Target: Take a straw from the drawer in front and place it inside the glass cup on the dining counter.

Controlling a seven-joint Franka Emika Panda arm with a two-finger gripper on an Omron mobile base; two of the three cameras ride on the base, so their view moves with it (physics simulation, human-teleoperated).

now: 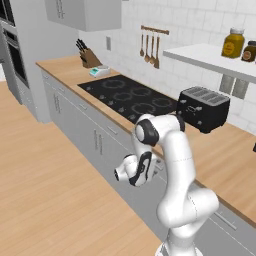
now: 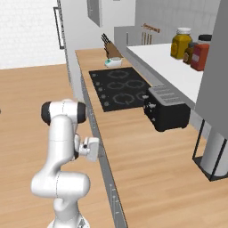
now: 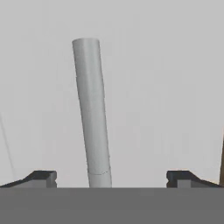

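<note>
My gripper (image 3: 111, 177) stands spread wide, with the drawer's bar handle (image 3: 92, 113) running up the centre of the hand view between the fingertips (image 3: 41, 177). The drawer front (image 3: 166, 87) fills the background, shut. I'd ease forward, centre the bar, then pinch squarely before pulling.

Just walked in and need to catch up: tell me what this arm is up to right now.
The white arm is bent down in front of the grey cabinets under the wood counter with the cooktop and toaster. Its pincer is open and holds nothing. In the hand view a slim grey bar handle on a flat grey drawer front stands between the two fingertips, so it looks lined up to grip that handle. The front looks shut.
</note>
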